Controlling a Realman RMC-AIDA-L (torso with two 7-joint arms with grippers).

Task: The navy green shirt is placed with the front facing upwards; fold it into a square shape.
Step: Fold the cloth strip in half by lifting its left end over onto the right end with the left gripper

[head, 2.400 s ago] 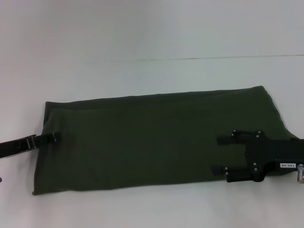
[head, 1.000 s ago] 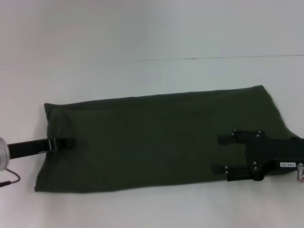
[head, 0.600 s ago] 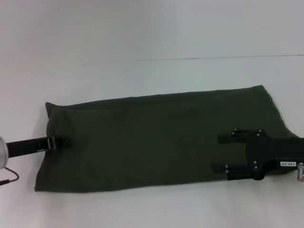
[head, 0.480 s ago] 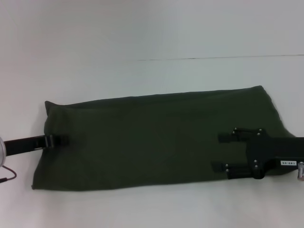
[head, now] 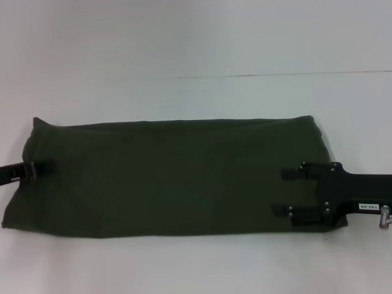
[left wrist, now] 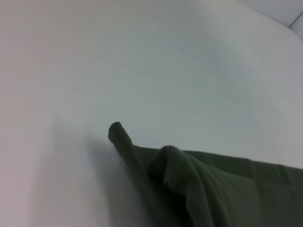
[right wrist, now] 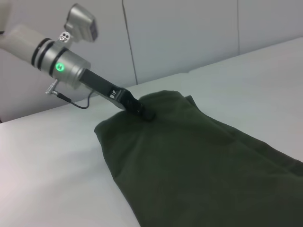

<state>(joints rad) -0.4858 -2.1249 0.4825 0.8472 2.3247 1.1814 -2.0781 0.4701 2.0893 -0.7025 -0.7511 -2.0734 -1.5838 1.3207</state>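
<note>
olive-green cloth fills the middle of the white table (head: 184, 49): the navy green shirt (head: 165, 177) lies folded into a long band running from the robot's left to its right, plain side up, no lettering showing. at the band's left end the left gripper (head: 38, 169) comes in low from the edge of the head view and is clamped narrow on the shirt's short edge, where the cloth bunches into a small raised fold. at the right end the right gripper (head: 288, 192) hovers over the fabric with its two black fingers (head: 291, 173) spread wide apart, held above the cloth.
</note>
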